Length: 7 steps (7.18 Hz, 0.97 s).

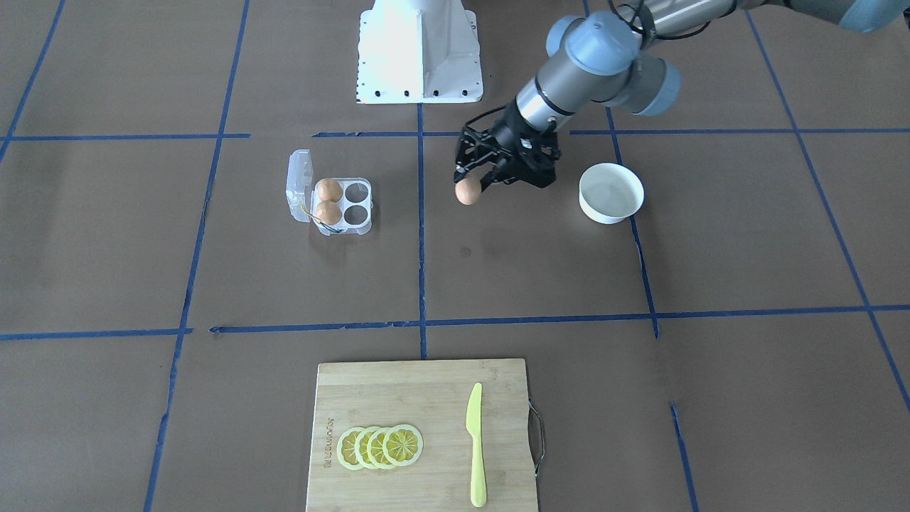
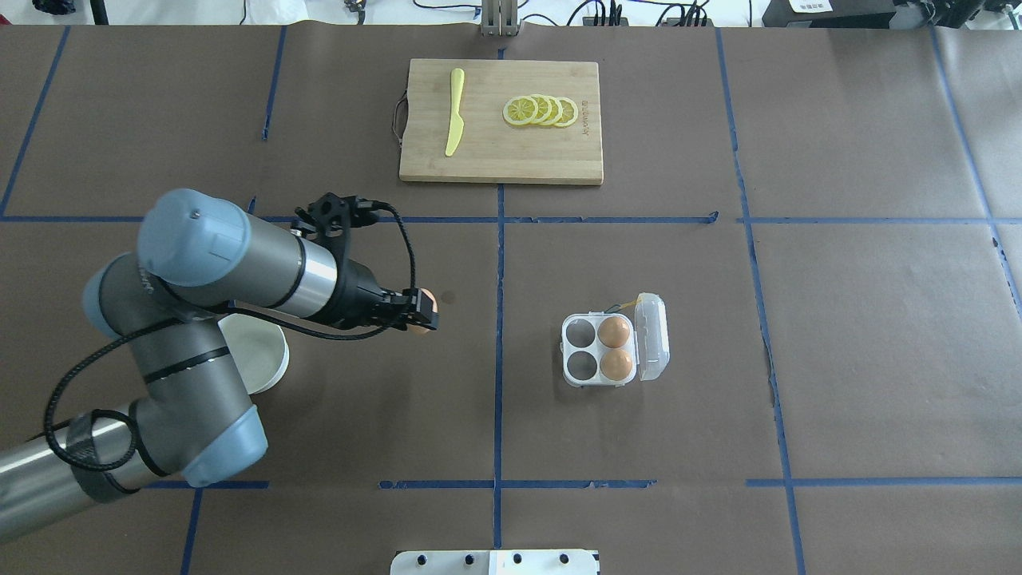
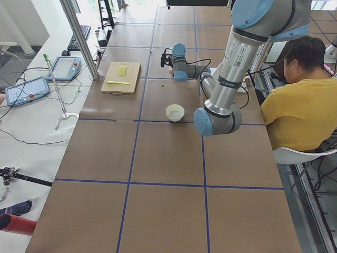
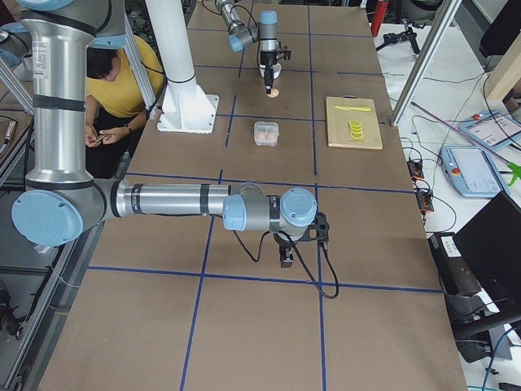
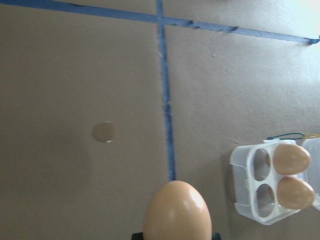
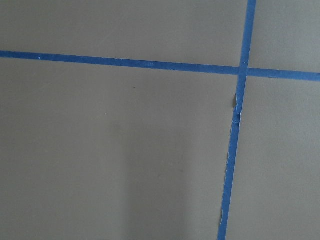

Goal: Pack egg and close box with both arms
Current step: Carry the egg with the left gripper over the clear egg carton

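Observation:
My left gripper [image 1: 475, 186] is shut on an orange-brown egg [image 1: 468, 190] and holds it above the table, between the white bowl and the box. The held egg also shows in the overhead view [image 2: 429, 302] and low in the left wrist view [image 5: 176, 210]. The clear box [image 1: 363, 202] lies open, its lid [image 1: 298, 183] folded back. Two eggs [image 2: 614, 331] fill the cups beside the lid; the two other cups [image 2: 580, 365] are empty. My right gripper [image 4: 286, 257] hangs over bare table far from the box; I cannot tell whether it is open or shut.
A white bowl [image 1: 611, 192] stands beside my left gripper. A wooden cutting board [image 1: 398, 398] with lemon slices [image 1: 380, 446] and a yellow knife [image 1: 475, 444] lies on the table's far side. The robot's white base [image 1: 419, 53] stands behind the box.

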Each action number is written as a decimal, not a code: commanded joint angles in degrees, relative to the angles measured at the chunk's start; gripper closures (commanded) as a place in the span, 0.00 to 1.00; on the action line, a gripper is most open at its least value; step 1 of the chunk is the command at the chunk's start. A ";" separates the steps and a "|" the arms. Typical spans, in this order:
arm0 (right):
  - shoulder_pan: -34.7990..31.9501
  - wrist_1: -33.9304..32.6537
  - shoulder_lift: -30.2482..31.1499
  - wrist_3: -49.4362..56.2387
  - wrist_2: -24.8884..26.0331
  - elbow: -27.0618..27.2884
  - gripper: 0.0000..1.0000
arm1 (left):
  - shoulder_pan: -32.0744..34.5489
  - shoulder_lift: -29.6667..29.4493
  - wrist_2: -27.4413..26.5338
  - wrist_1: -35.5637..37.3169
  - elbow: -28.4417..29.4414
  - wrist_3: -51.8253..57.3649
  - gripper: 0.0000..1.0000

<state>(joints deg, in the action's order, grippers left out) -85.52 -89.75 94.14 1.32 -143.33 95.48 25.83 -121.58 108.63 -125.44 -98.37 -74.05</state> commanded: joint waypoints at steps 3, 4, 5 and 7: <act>0.00 0.01 -0.01 0.00 0.07 -0.21 0.00 | -10.59 -6.04 -23.12 -0.33 1.33 15.89 1.00; 0.00 0.01 -0.01 0.00 0.07 -0.29 0.00 | -11.85 -6.82 -26.16 -0.33 3.68 24.05 1.00; 0.00 0.01 -0.10 0.00 0.07 -0.29 0.00 | -11.86 -9.18 -26.19 -0.42 4.23 25.96 1.00; 0.00 0.01 -0.10 0.00 0.07 -0.64 0.00 | -12.21 -9.73 -31.50 -4.79 6.77 25.98 1.00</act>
<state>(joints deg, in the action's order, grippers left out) -85.52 -89.74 94.09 1.32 -143.26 95.08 13.96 -130.67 81.08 -127.75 -93.30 -48.72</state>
